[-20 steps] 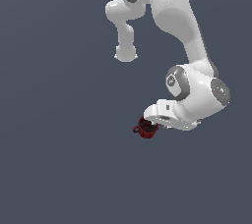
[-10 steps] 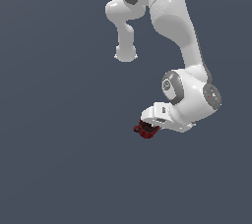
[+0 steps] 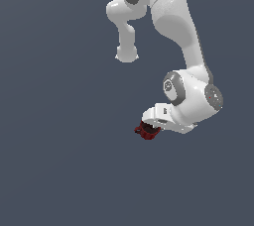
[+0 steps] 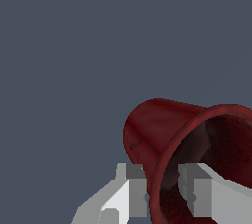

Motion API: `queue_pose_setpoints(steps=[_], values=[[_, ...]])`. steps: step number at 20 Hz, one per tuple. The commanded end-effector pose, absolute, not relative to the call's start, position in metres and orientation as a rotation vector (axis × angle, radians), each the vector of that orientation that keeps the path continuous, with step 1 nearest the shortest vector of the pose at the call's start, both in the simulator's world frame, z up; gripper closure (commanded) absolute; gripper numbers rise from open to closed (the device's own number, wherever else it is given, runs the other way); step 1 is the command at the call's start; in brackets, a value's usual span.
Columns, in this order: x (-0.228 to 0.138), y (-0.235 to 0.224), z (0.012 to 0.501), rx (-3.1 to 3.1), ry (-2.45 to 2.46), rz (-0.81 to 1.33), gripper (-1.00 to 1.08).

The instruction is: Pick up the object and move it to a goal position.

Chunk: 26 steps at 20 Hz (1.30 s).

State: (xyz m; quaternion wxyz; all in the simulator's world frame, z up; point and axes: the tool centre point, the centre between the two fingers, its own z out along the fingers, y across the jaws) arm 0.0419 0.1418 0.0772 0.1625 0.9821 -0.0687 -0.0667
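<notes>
The small dark red mug point(image 3: 145, 131) rests on the ground at the tip of my white gripper point(image 3: 150, 126), against a plain grey-blue background. In the wrist view the mug point(image 4: 152, 129) lies tilted on its side with its dark inside facing the camera. My gripper point(image 4: 162, 175) is shut on the mug's rim wall. One finger point(image 4: 132, 188) presses the outside and the other finger point(image 4: 204, 188) sits inside the opening. The mug's handle shows at its left side in the exterior view.
The white arm point(image 3: 178, 31) reaches down from the top of the exterior view, with its bulky wrist point(image 3: 191, 98) just above and to the exterior view's right of the mug. Plain grey-blue ground surrounds it, with no other objects in view.
The wrist and the held mug look the same as one second ago. The mug has stayed on the ground throughout.
</notes>
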Motion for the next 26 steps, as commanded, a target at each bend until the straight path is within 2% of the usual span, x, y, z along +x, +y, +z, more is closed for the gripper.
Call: queue_pose_setpoints(steps=[1,12,26], values=[[0.041,0.142,0.077,2.802,-0.196,-0.19,1.08],[0.017,0.146,0.085,2.802,-0.196,-0.19,1.08],[-0.058,0.16,0.11,2.802,-0.194,-0.191,1.08]])
